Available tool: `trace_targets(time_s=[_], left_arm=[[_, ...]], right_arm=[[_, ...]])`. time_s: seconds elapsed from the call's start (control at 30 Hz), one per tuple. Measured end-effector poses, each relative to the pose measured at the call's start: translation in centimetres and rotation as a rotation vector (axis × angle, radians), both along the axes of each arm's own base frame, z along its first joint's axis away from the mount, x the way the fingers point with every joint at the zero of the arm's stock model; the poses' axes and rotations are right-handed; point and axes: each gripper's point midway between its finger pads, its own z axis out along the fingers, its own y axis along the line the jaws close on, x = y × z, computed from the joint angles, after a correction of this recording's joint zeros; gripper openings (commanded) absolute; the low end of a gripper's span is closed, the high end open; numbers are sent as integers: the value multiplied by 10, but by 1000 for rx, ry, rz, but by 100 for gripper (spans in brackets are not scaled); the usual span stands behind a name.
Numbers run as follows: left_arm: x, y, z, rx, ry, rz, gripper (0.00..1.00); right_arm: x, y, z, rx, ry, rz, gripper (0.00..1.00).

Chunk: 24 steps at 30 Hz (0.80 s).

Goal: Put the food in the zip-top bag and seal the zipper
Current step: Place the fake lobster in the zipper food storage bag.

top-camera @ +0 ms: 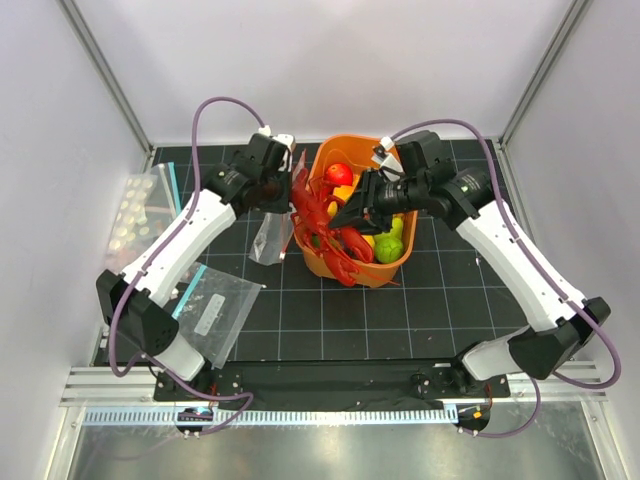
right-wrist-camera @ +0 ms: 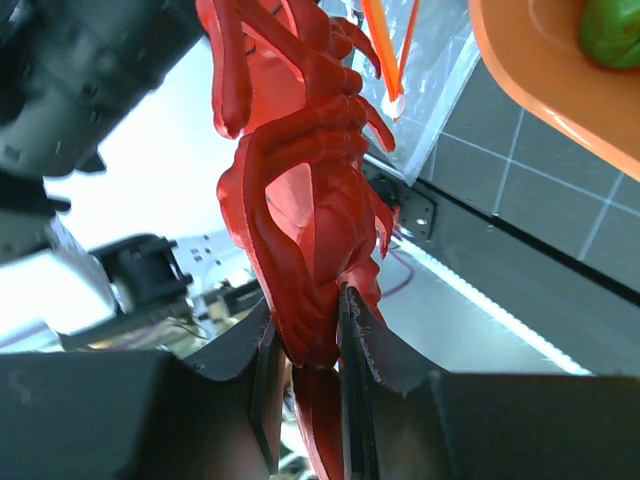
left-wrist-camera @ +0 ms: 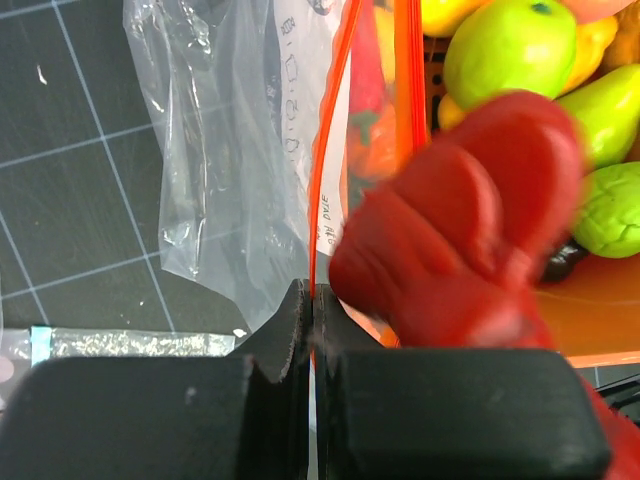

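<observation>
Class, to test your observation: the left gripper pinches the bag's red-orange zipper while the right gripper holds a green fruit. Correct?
No: the right gripper holds the red lobster, as the right wrist view shows. The left gripper does pinch the zipper.

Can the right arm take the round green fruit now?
Likely not yet: the right gripper is shut on the lobster, so its jaws are taken. The fruit itself lies uncovered in the bowl, close by.

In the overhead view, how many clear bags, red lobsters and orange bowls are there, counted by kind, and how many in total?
Clear bags: 3 (zip-top bag, labelled bag, far-left bag)
Red lobster: 1
Orange bowl: 1
Total: 5
</observation>
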Motion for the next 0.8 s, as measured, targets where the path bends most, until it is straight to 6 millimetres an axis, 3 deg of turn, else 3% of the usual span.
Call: trace_targets(time_s=[0.17, 0.53, 0.8], left_arm=[[-2, -2, 4, -27, -23, -11, 0], [-30, 3, 24, -106, -104, -83, 0], [-39, 2, 19, -121, -104, -115, 0]], right_arm=[[9, 10, -16, 21, 104, -49, 1], [29, 30, -39, 21, 231, -91, 1], [44, 43, -50, 30, 278, -122, 1]])
